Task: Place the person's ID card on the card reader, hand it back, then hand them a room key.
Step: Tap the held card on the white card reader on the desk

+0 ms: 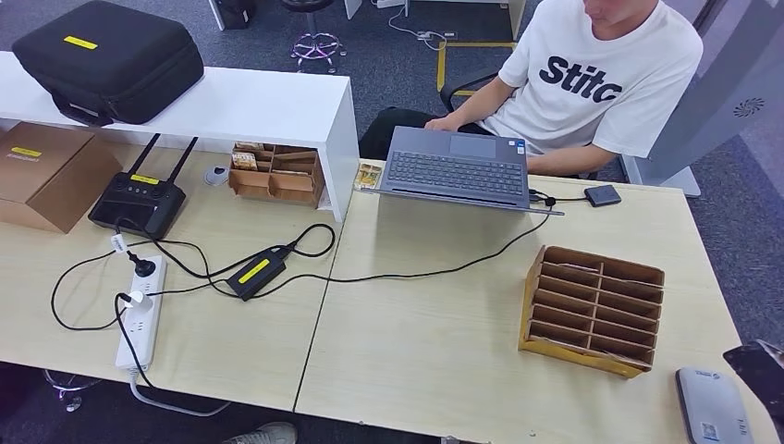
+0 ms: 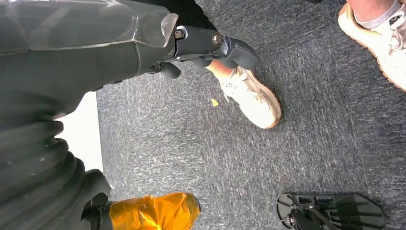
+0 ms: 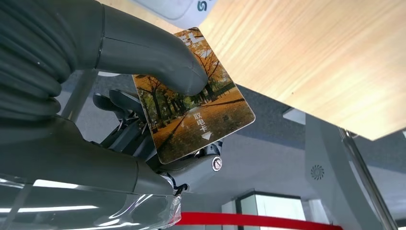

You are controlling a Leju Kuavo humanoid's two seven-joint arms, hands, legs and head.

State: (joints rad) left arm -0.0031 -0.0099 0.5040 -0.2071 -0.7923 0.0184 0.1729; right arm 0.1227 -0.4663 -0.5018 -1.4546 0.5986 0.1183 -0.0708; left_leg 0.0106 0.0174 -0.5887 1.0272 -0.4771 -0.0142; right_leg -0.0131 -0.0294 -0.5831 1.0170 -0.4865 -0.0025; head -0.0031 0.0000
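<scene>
Your right hand (image 3: 143, 129) has its thumb pressed on the face of the room key (image 3: 194, 103), an autumn-tree card, with the darker fingers (image 3: 119, 108) clamped behind it. In the head view that hand (image 1: 763, 370) sits at four o'clock, at the bench (image 1: 416, 342) edge just beside the grey card reader (image 1: 710, 405). Your left hand (image 2: 206, 45) hangs over the carpet; its fingers are spread open and hold nothing.

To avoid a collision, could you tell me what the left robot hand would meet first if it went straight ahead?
The left robot hand likely meets the grey carpet floor, near a person's cream sneaker; depth unclear.
</scene>
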